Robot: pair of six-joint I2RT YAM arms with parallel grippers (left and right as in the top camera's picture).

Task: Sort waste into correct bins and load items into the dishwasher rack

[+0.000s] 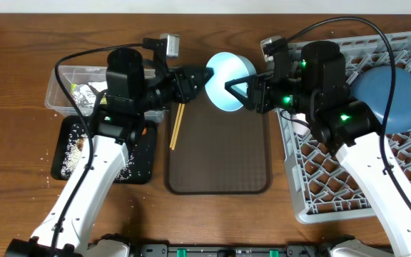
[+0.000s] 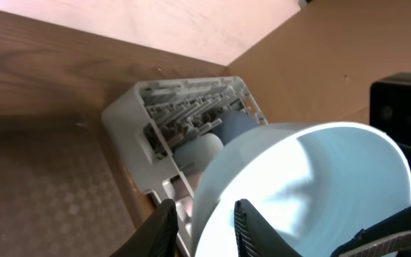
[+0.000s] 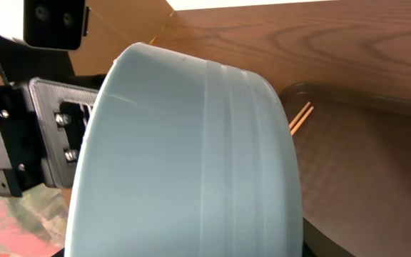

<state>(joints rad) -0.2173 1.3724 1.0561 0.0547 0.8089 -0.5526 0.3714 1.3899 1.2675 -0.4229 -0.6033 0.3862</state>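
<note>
While the light blue bowl [image 1: 228, 71] is held on its side above the far end of the brown serving tray [image 1: 220, 157], it is met from opposite sides by the 2 arms. The left claw [image 2: 204, 225] is spread loosely astride the rim, with a gap seen beside its outer finger. The right claw [image 1: 235, 87] is still part open astride the bowl's other side. The wooden chopsticks [image 1: 176, 126] are laid along the tray's left edge. The dark-blue plate [image 1: 394, 100] is seated in the grey rack [image 1: 348, 193].
</note>
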